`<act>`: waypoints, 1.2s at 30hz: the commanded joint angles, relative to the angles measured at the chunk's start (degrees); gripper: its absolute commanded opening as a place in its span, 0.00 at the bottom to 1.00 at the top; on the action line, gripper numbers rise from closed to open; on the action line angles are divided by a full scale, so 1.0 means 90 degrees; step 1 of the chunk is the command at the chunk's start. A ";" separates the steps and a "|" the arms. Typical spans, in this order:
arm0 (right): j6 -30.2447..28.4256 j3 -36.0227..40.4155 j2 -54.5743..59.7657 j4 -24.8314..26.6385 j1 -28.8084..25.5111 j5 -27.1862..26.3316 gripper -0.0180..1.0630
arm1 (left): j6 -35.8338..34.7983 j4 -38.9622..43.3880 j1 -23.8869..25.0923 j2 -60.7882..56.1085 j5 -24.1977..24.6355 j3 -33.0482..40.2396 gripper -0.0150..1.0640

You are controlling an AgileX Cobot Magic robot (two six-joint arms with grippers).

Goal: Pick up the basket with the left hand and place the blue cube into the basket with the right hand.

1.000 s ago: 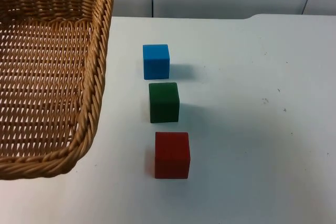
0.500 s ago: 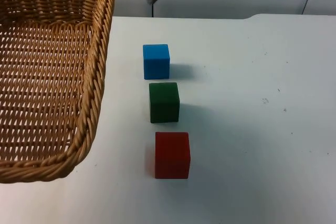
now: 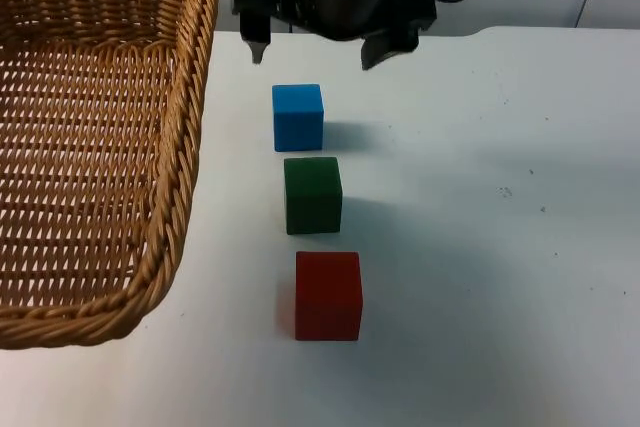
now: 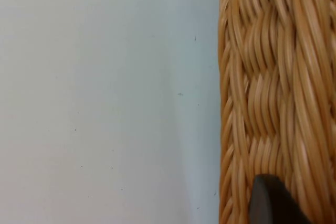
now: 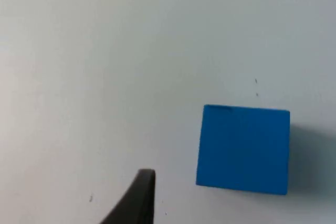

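We reach for the small blue wooden-looking cube (image 3: 298, 117) with our right gripper (image 3: 314, 50)

It hangs wide open just behind the cube on the white table (image 3: 480, 207). The cube looks light and hard, so we squeeze its flat sides. Our left gripper (image 4: 270, 203) is at the woven wicker basket (image 3: 90, 147); we cannot tell its grip.

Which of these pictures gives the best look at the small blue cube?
The top view: the small blue cube stands whole on the white table, first in a row with a green cube and a red cube, beside the woven wicker basket. The right wrist view shows the cube's top face. The left wrist view shows basket weave.
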 commanded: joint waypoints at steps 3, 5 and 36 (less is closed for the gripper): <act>0.0307 -0.0074 0.0178 -0.0170 0.0047 -0.0105 0.98 | -0.0021 -0.0181 0.0021 -0.0069 0.0155 0.0017 0.01; 0.0444 -0.0089 0.0320 -0.0271 0.0047 -0.0189 0.98 | -0.0021 -0.0181 0.0021 -0.0069 0.0169 0.0017 0.01; 0.1063 -0.0134 0.0957 -0.0935 0.0047 -0.1192 0.90 | -0.0021 -0.0194 0.0021 -0.0069 0.0176 0.0017 0.01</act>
